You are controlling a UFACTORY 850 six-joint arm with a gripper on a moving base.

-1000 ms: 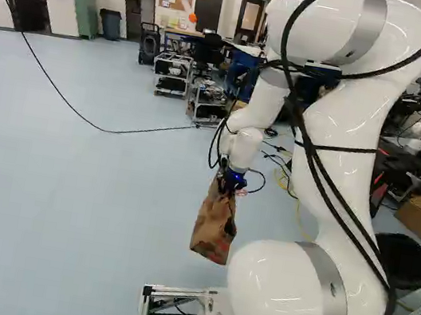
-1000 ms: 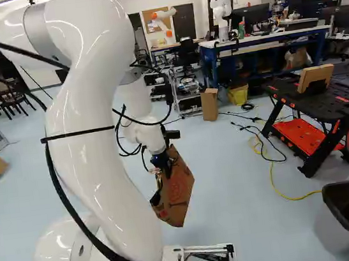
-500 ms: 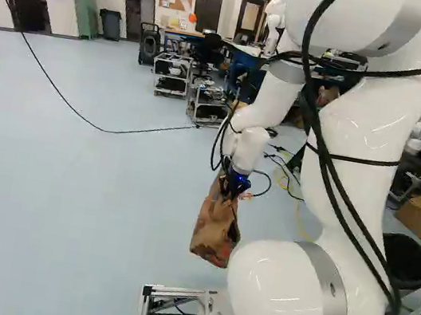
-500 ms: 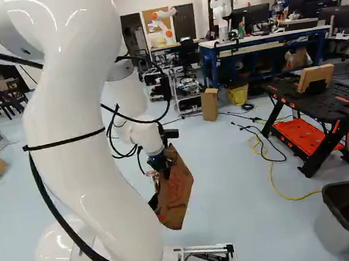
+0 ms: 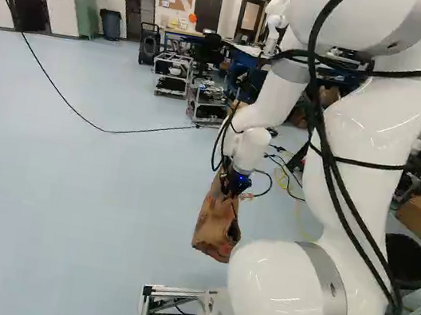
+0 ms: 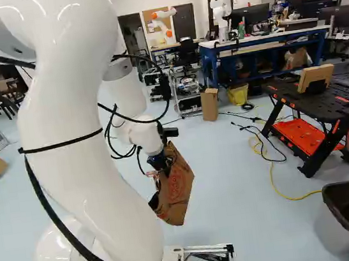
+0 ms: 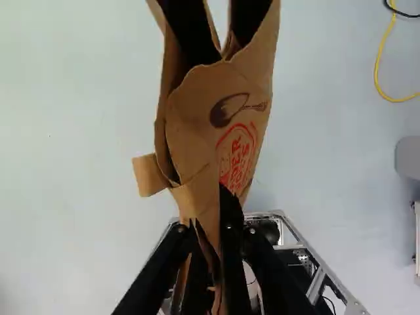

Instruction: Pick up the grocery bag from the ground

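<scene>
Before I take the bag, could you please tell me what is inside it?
On the bag, only dark patches show between the paper edges; its folded sides hide the rest, so I cannot tell whether it holds anything.

Taking 12 o'clock as straight ahead of the arm's base, the widest passing room is over the blue floor (image 5: pixel 65 206) from 9 to 11 o'clock (a thin black cable (image 5: pixel 100 129) crosses its far part). Near 12 o'clock, the paper bag (image 6: pixel 175 191) hangs from the gripper (image 5: pixel 230 187), blocking the space under it, while the metal base frame (image 5: pixel 172 290) stands closer in. Wheeled carts (image 5: pixel 204 112) and a cardboard box (image 6: pixel 210 104) obstruct the far 12 o'clock side. At 1 o'clock, a floor lane passes over a yellow cable (image 6: pixel 273 185); the black workbench (image 6: pixel 347 124) and trash bin (image 6: pixel 348 230) block 2 o'clock.
</scene>
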